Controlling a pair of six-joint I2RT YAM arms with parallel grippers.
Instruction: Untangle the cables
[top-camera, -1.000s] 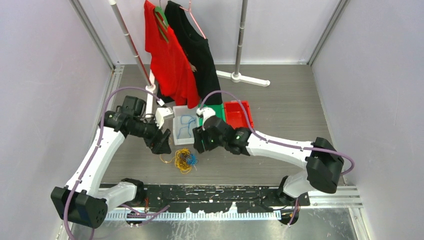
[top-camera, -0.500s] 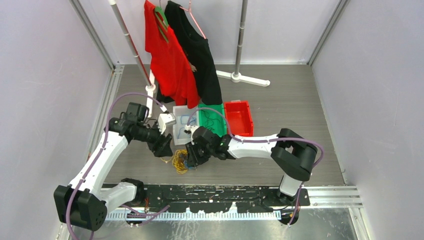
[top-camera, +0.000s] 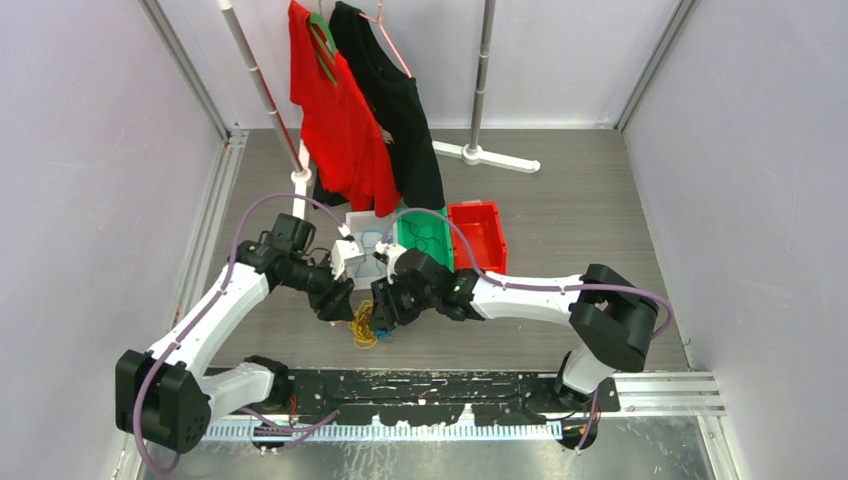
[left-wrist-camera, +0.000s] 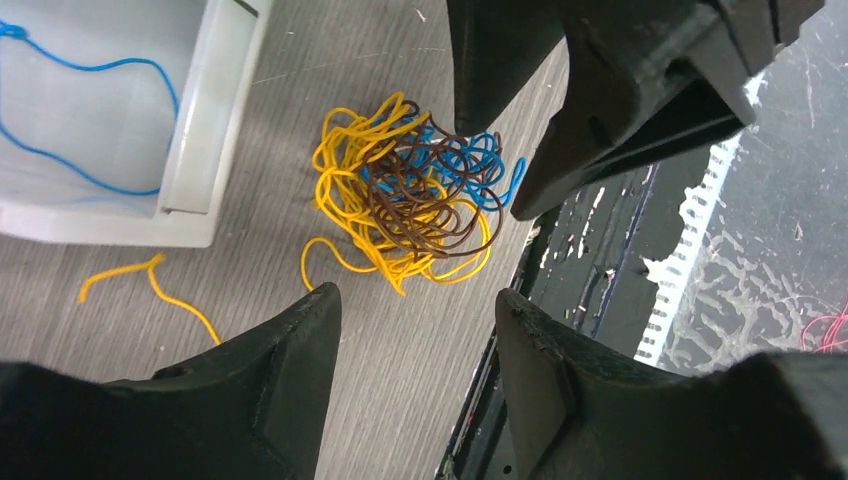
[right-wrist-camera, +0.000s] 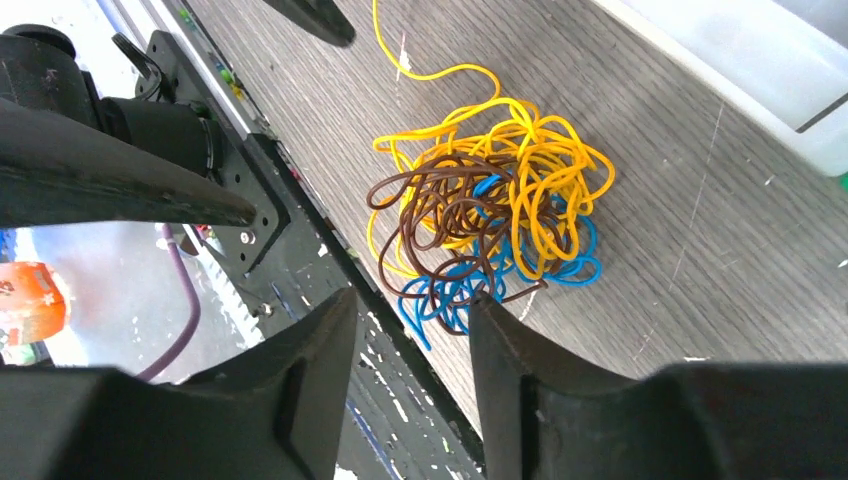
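**Both grippers over the cable tangle, nothing gripped.**

Top external: I see the tangle of thin yellow, blue and brown cables (top-camera: 365, 325) on the grey wood-grain table (top-camera: 570, 200), just on the near side of the white plastic bin (top-camera: 360, 225). The left gripper (top-camera: 335, 305) and the right gripper (top-camera: 385, 310) crowd that bin's near edge, one on each side of the tangle. Left wrist: the left gripper's fingers stand moderately apart with nothing between them, and the tangle lies just off the bin's corner. A loose yellow strand (left-wrist-camera: 150, 285) trails out from the tangle, near the bin's wall, and a thin blue cord (left-wrist-camera: 100, 100) lies inside the bin. Right wrist: the right gripper's fingers are partly spread and grip nothing, with the tangle just beyond their tips, near the bin.
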